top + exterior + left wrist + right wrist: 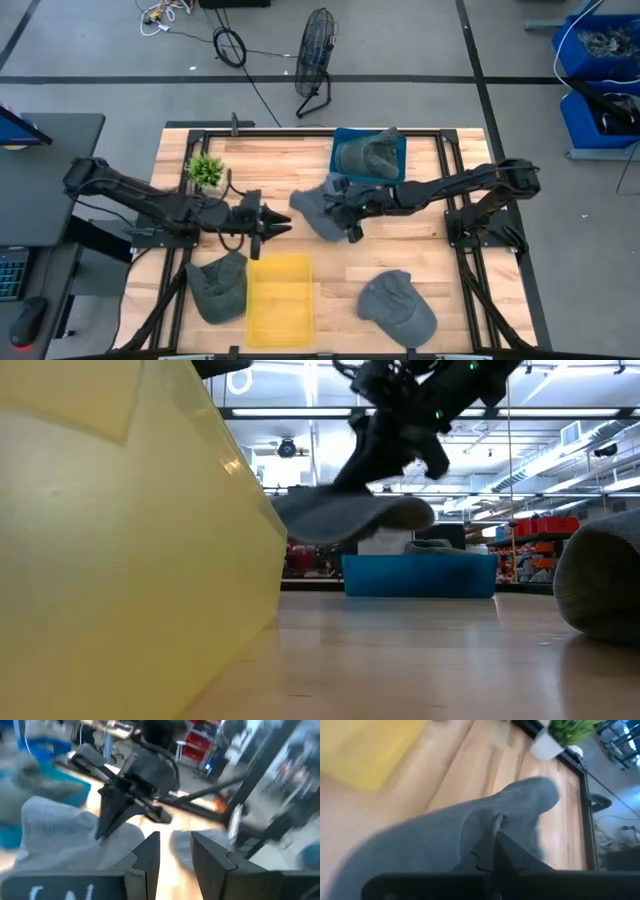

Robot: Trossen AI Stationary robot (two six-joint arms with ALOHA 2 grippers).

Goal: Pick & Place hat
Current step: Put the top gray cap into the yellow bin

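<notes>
A grey hat hangs over the middle of the table, with my right gripper shut on it; it also shows in the low view and the right wrist view. My left gripper stands open just left of the hat, level and pointing at it, with nothing between its fingers. A second grey hat lies on the table at the near right. A green hat lies at the near left. My right gripper pinches a raised fold of cloth on the hat's upper side between its two fingers. The fingers slant down from the table's right. The hat hangs below them, clear of the tabletop, with its brim about level.
A blue bin at the far middle holds another hat. A yellow bin stands at the near edge, just below my left gripper. A small potted plant stands at the far left. Bare wood lies between the yellow bin and the near right hat.
</notes>
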